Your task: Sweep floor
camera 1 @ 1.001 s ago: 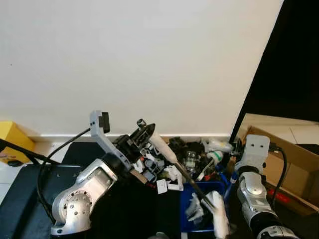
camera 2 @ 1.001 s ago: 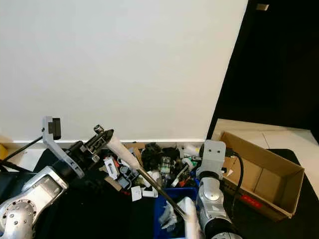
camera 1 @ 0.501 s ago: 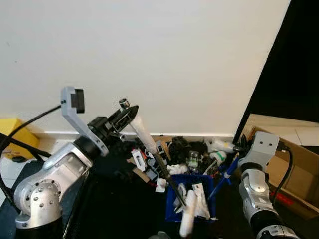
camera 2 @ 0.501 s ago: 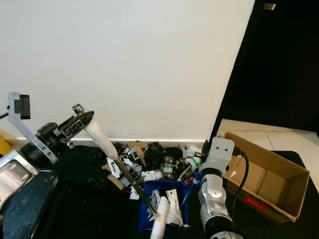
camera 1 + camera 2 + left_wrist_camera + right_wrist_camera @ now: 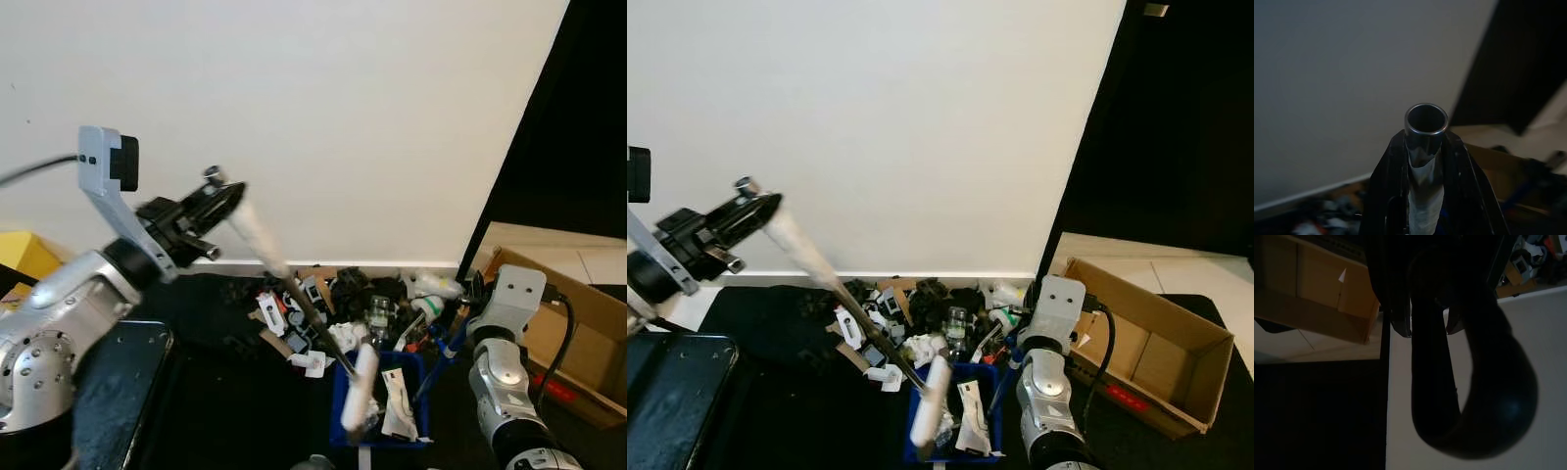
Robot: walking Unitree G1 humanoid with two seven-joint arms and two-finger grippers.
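My left gripper (image 5: pixel 211 201) is raised at the left, shut on the top of the broom handle (image 5: pixel 257 235), a metal tube wrapped in white tape (image 5: pixel 1425 147). The stick slopes down to the right, and its white lower end (image 5: pixel 359 388) rests over the blue dustpan (image 5: pixel 911 446). Some white scraps lie in the pan. A pile of mixed litter (image 5: pixel 333 294) lies along the wall behind it. My right gripper (image 5: pixel 453 333) is low at the right, shut on the dustpan's dark looped handle (image 5: pixel 1469 382).
An open cardboard box (image 5: pixel 1146 343) sits on the floor at the right, beside a dark doorway. A yellow object (image 5: pixel 20 259) is at the far left by the wall. A black mat (image 5: pixel 774 313) covers the floor, with a dark case (image 5: pixel 666 392) at the lower left.
My left arm has swung up and to the left, taking the broom's top with it. The broom's white lower end has slid left across the dustpan. The right arm has barely moved.
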